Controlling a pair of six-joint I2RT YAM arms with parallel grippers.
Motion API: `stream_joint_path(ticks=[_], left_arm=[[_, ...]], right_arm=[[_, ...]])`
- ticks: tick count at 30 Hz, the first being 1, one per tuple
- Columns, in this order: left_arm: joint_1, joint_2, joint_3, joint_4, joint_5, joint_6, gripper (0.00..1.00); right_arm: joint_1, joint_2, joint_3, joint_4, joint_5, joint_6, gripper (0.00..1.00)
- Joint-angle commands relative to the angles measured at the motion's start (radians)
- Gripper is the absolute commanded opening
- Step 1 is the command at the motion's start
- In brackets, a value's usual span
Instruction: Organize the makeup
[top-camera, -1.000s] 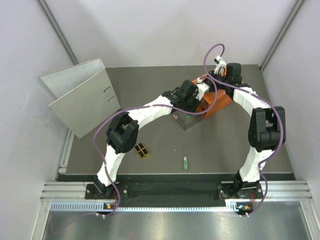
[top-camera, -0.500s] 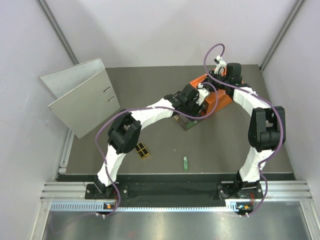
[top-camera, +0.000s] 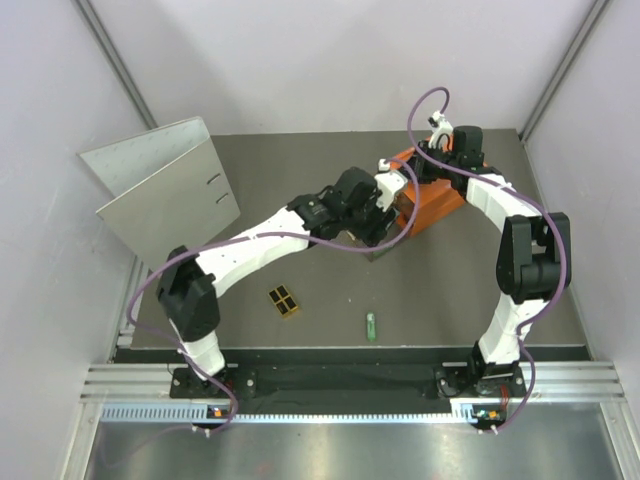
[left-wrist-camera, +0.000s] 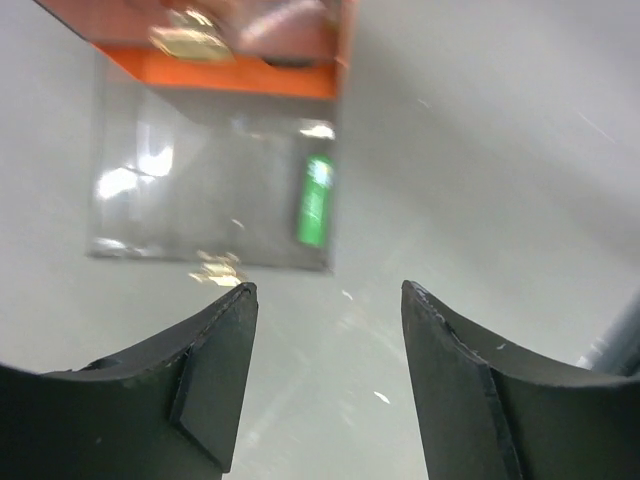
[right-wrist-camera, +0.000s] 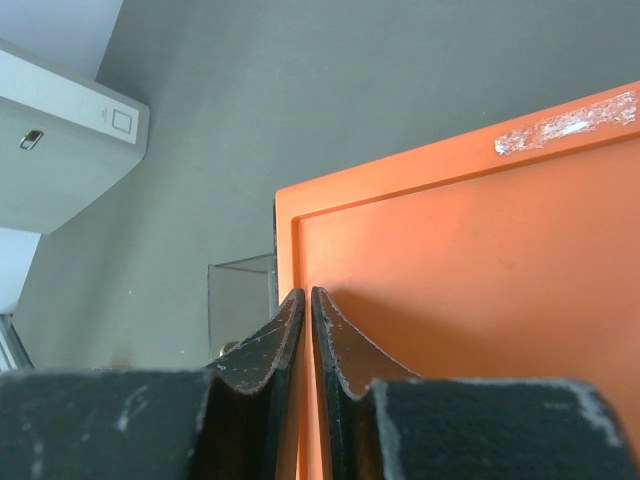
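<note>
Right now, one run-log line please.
left gripper: open above drawer; green stick: in drawer; right gripper: shut at orange box; palette: on table

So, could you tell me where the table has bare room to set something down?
The widest bare patch lies between the loose green stick and the right arm, in front of the orange box. Another lies at the rear, between the binder and that box. Crowded around the clear drawer, under the left gripper.

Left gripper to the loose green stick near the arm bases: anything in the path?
Nothing visible. The green stick lies alone on the table; the palette sits apart to its left, off the line from the open left gripper.
</note>
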Motion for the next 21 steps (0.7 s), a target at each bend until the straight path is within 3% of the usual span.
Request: stream_joint_path(ticks=[1,9,21], left_arm=[[-0.063,-0.074,-0.104,-0.079,0.028,-0.081,0.64],[-0.155,-0.056,-0.211,-0.091,0.100,-0.201,0.65],[-0.224,0.121,-0.155,-0.152,0.183,-0.328,0.67]], right_arm=[[-0.002,0.135,-0.115,-0.317,0.159,-0.066,0.10],[-0.002,0.124,-0.121,-0.308,0.137,-0.061,0.10],[-0.002,0.108,-0.174,-0.288,0.121,-0.073,0.10]])
